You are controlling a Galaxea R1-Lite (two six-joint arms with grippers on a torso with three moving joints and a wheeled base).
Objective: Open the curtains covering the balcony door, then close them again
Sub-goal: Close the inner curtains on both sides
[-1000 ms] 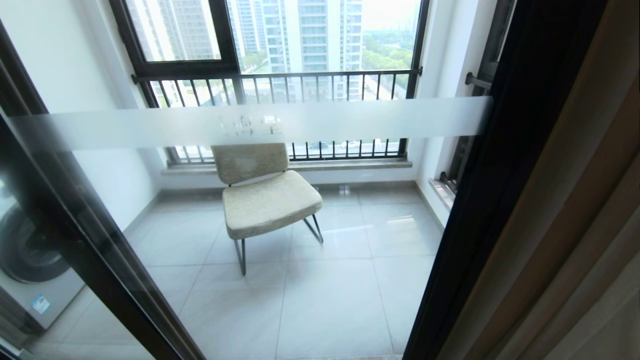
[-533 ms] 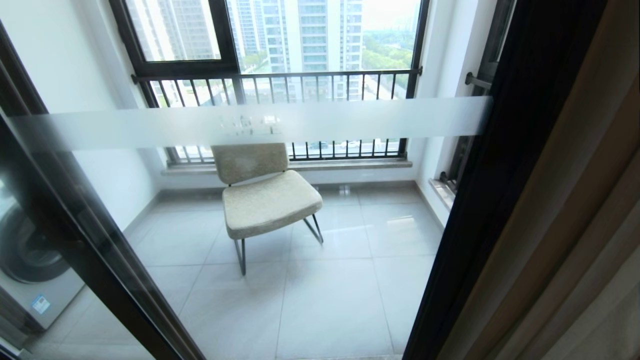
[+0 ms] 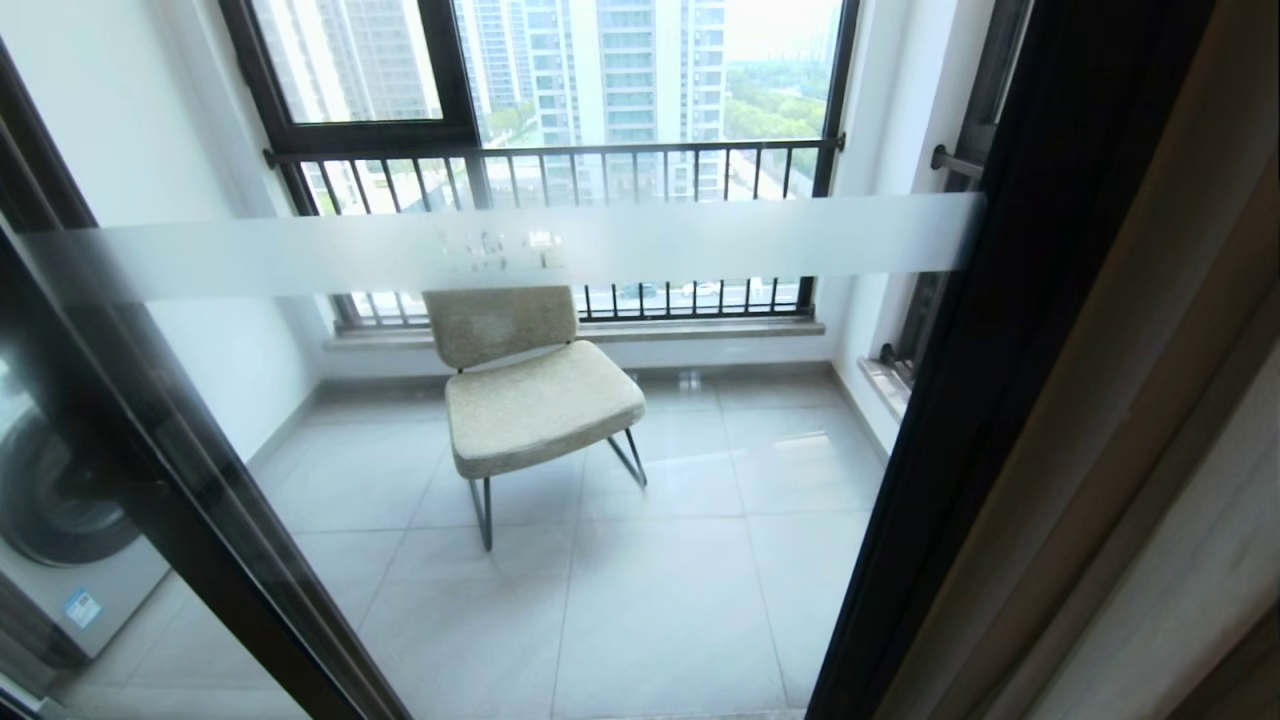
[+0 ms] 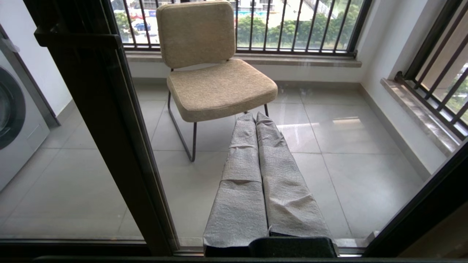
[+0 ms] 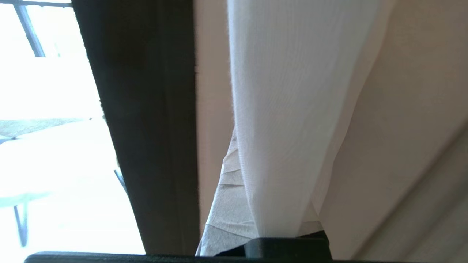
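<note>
The balcony door [image 3: 620, 580] is a tall glass pane with a frosted stripe [image 3: 750, 240] and a black frame [image 3: 980, 350]. The glass is uncovered. The curtains [image 3: 1150, 400] hang bunched at the far right, beige folds beside the frame. In the right wrist view my right gripper [image 5: 256, 157] is shut on the sheer white curtain layer [image 5: 292, 91]. One padded finger [image 5: 225, 197] shows beside the fabric and the other is hidden behind it. The beige layer [image 5: 402, 109] hangs just past it. My left gripper [image 4: 255, 116] is shut on nothing, pointing at the glass low down.
Behind the glass stand a beige chair [image 3: 530, 400], a washing machine [image 3: 60, 520] at the left, and a railed window [image 3: 560, 160]. A second black door post [image 3: 150, 430] slants across the left. Neither arm shows in the head view.
The curtain folds at the head view's right edge have shifted: a wider pale band now shows low down, with a dark gap in the corner. The door and chair have not moved.
</note>
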